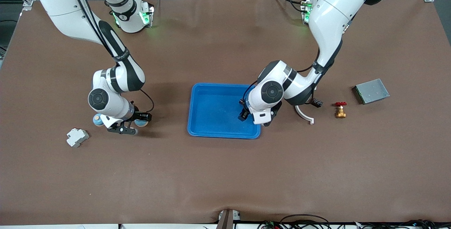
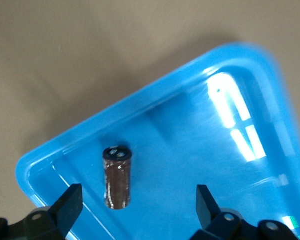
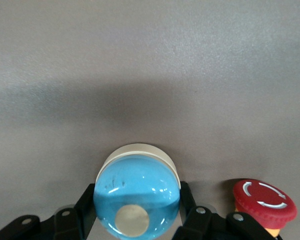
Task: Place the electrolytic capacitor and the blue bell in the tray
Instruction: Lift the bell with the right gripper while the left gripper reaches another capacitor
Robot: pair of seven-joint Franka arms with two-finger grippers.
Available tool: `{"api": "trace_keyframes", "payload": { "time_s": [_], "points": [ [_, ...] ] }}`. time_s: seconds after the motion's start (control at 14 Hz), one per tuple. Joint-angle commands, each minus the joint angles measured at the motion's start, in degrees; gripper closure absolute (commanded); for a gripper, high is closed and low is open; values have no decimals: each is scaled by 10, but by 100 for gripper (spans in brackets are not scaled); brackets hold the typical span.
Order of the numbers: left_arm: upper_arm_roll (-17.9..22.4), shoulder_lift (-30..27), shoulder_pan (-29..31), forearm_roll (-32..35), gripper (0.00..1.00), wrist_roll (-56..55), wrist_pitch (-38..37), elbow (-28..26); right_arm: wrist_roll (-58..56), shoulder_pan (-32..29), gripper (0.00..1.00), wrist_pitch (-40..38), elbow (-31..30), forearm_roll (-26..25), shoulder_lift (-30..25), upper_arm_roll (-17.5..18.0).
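Capacitor [image 2: 117, 176] lies loose on the floor of the blue tray [image 1: 211, 130], between the spread jaws of the left gripper [image 2: 140, 207], which grip nothing. Blue bell [image 3: 136, 192] sits on the bench toward the right arm's end, pinched by the right gripper [image 3: 136, 212]; a red push button [image 3: 264, 201] stands just beside. Lift the bell straight up, clear of the button, before crossing to the tray.

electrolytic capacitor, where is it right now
The dark cylindrical electrolytic capacitor lies on the floor of the shallow bright-blue plastic tray, at the tray's end toward the left arm, between the open fingers of the left end effector above it.
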Motion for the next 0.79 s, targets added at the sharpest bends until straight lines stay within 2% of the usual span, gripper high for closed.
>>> {"api": "trace_keyframes", "payload": {
  "time_s": [0.0, 0.21, 0.43, 0.71],
  "points": [
    [21, -59, 4, 13, 0, -12, -43, -9, 11, 9, 98, -43, 27, -4, -3, -1],
    [37, -92, 18, 14, 0, -9, -93, -13, 52, 21, 97, -115, 62, 2, -4, 1],
    [37, -119, 63, 25, 0, 20, -182, -14, 135, 62, 97, -117, 64, 2, -13, 1],
    [37, -135, 105, 34, 0, 22, -224, -17, 273, 127, 97, -139, 92, 2, -16, 6]
  ]
}}
